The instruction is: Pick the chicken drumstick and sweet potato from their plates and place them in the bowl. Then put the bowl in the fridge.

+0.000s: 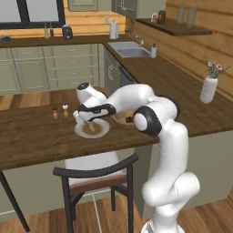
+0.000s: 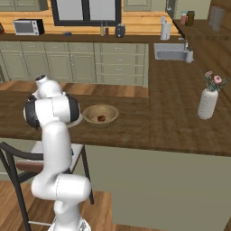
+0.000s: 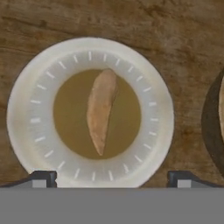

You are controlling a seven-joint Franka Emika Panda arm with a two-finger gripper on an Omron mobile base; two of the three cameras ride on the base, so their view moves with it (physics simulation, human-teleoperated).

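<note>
Sweet potato (image 3: 101, 111) lies on the brownish centre of a white plate (image 3: 26, 113), long and pale orange, with its thin end pointing down in the hand view. The gripper (image 3: 111, 178) hangs directly above it with its jaws spread wide to both sides of the plate and nothing between them. On the wooden counter (image 1: 32, 136), two small shakers (image 1: 60, 111) stand just left of the plate, and a chair (image 1: 98, 175) is below the counter edge. From the left base view the robot's arm covers most of the wooden bowl (image 2: 100, 114). The right base view shows the bowl whole, with a small dark red thing inside, probably the chicken drumstick (image 2: 101, 118). A white vase (image 2: 207, 103) with flowers stands well apart on the right.
</note>
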